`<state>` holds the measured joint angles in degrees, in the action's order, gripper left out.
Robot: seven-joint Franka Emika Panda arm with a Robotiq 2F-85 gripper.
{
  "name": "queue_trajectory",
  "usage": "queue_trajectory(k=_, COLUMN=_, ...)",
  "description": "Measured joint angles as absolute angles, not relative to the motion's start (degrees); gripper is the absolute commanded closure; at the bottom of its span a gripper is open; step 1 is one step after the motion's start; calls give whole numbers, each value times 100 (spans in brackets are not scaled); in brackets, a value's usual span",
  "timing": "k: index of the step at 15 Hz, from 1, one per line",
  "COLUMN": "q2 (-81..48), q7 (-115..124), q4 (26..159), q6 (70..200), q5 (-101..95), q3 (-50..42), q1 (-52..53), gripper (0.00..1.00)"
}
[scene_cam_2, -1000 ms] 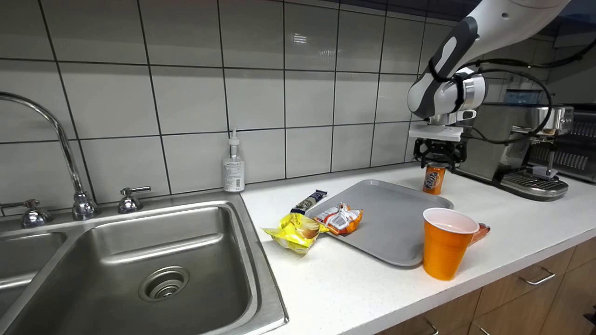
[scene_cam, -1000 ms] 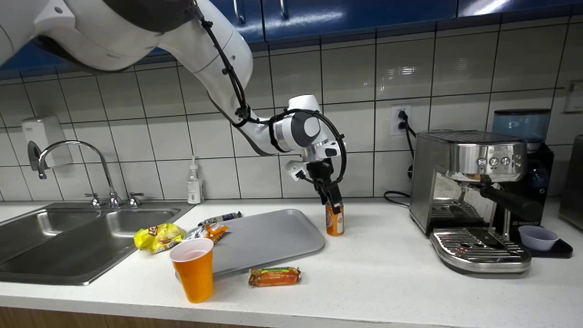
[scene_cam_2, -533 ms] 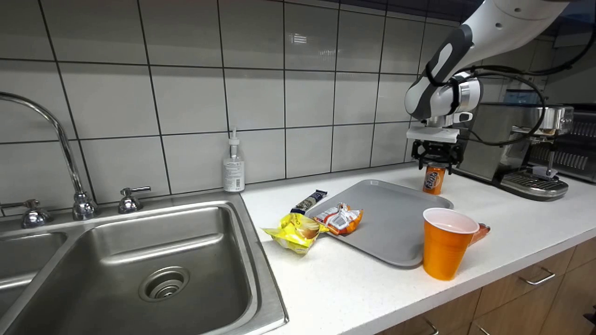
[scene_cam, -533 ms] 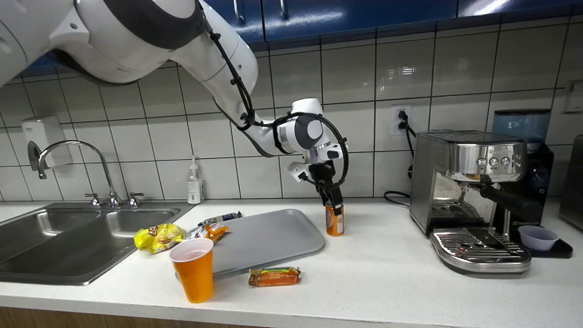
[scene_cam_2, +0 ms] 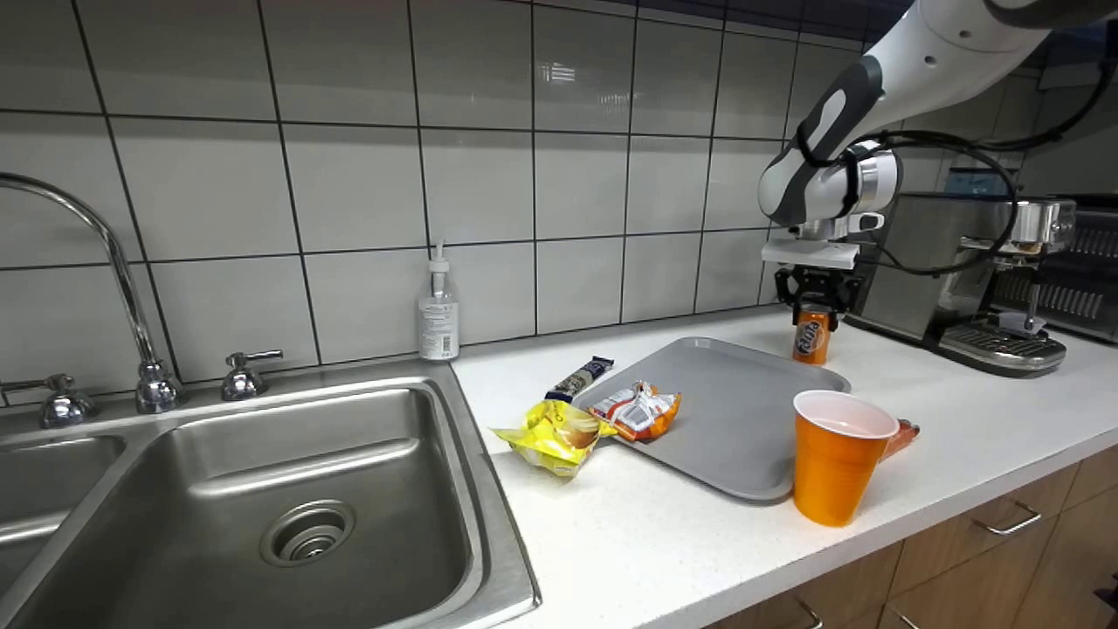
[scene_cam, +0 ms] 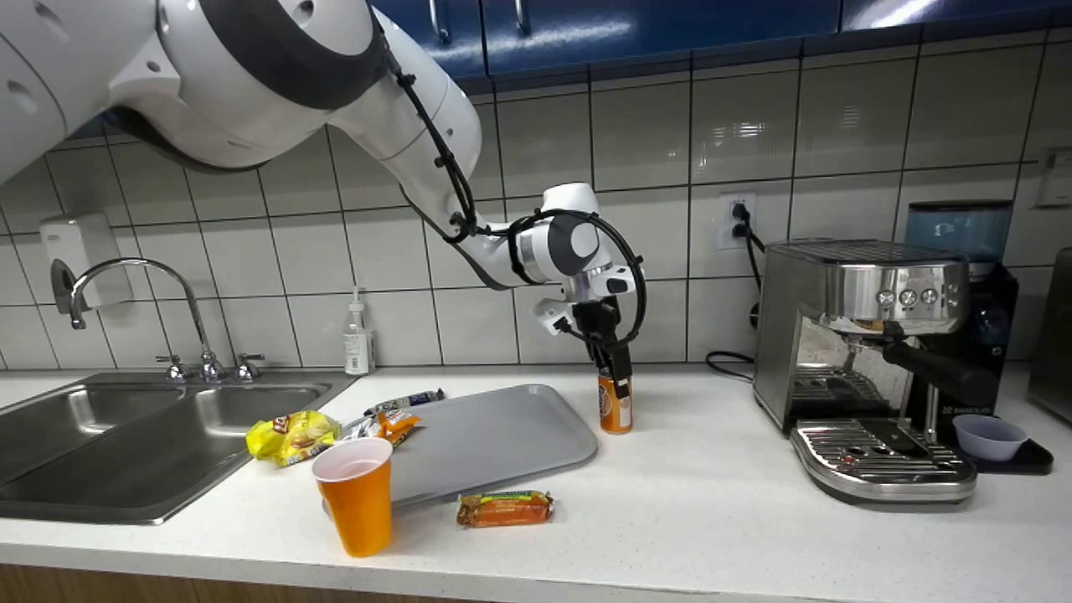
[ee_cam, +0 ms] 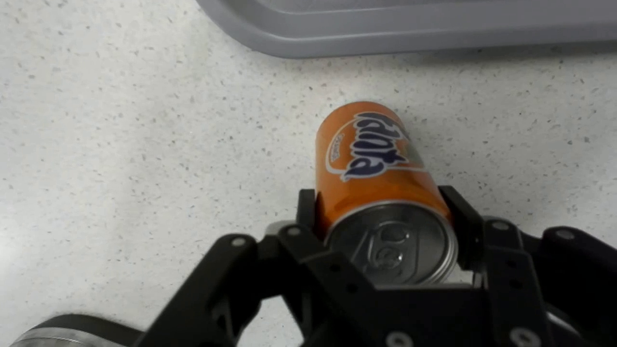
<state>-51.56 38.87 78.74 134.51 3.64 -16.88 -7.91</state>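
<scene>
An orange Fanta can stands upright on the white counter; it shows in both exterior views [scene_cam: 615, 414] [scene_cam_2: 811, 342] and in the wrist view [ee_cam: 373, 154]. My gripper [ee_cam: 381, 212] is around the upper part of the can, with one black finger pad against each side. The gripper also shows in both exterior views [scene_cam: 618, 381] [scene_cam_2: 815, 314], pointing down over the can. The can's base rests on the counter. The grey tray [scene_cam: 511, 435] [scene_cam_2: 734, 419] lies beside the can; its corner also shows in the wrist view [ee_cam: 308, 41].
An orange cup [scene_cam: 360, 502] and an orange wrapped snack [scene_cam: 505, 509] stand near the front edge. A yellow bag [scene_cam_2: 557, 437], an orange-white bag [scene_cam_2: 642, 411] and a dark bar [scene_cam_2: 581, 378] lie at the tray's sink end. A coffee machine [scene_cam: 863, 335], soap bottle [scene_cam: 358, 339] and sink [scene_cam_2: 288, 472] flank them.
My gripper's fingers have closed from wider apart onto the can's sides. The upper arm has shifted and the wrist has moved slightly. The can has not visibly moved.
</scene>
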Motion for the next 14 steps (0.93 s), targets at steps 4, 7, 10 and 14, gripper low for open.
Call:
queue_trajectory(k=4, q2=-5187, q7=3887, q4=7820, q6=13436, q5=365, q3=-1684, q1=-792, gripper=62)
queue_trajectory(k=7, q2=-5188, q7=3887, q4=7814, q6=13436, q5=365, q3=-1674, q1=-791, gripper=62)
queue_trajectory(k=10, q2=-5188, q7=3887, q4=7807, q6=13443, q5=365, q3=-1652, q1=-787, gripper=62)
queue_trajectory(k=14, q2=-5180, q7=3892, q4=7803, q6=13464, q5=366, q3=-1627, q1=-749, gripper=62)
